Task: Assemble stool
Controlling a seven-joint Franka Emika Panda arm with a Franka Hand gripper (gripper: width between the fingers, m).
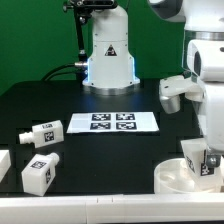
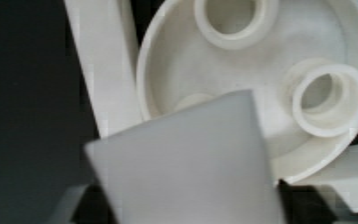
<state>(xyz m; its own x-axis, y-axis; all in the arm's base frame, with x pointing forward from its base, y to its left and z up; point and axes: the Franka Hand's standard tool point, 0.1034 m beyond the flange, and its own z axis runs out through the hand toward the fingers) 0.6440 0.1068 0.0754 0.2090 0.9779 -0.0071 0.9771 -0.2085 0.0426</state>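
Blurred pale slab (image 2: 179, 165), smooth round seat (image 2: 190, 75); 2 sockets (image 2: 327, 97)

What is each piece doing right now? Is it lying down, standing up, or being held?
seat: flat on the table, under the arm.
upright leg: standing on the seat, tag showing.
far leg: lying loose on its side.
near leg: loose on the table, untouched.
marker board: lying flat.
gripper: low over the seat; open or shut, cannot tell.
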